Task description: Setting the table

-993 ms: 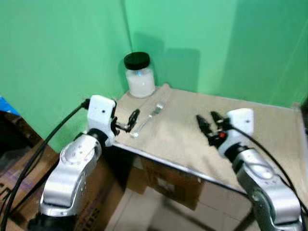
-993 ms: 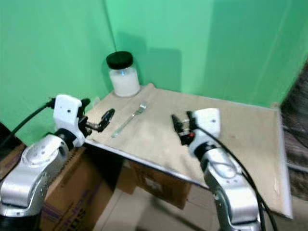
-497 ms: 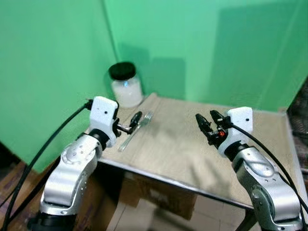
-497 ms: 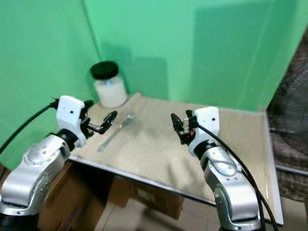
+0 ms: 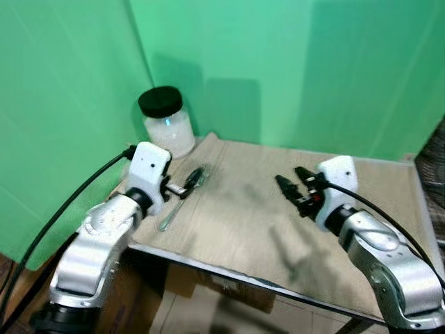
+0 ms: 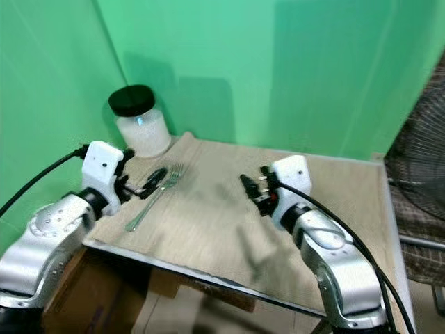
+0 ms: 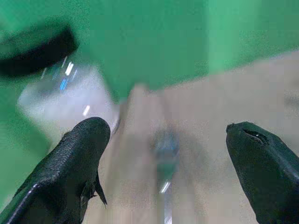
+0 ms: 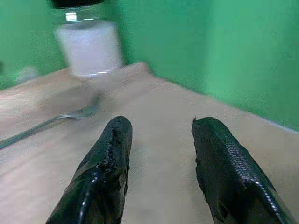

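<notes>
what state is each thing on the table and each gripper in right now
fork: lying flat on the table, not held
jar: upright at the far left corner, black lid on, white contents
left gripper: jaws open, well above the table, short of the fork's tines
right gripper: jaws open, holding nothing, over mid-table
table: bare tan top

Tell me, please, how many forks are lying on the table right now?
1. The fork lies near the table's left edge, in front of the jar, under the left gripper. No others are visible.
</notes>
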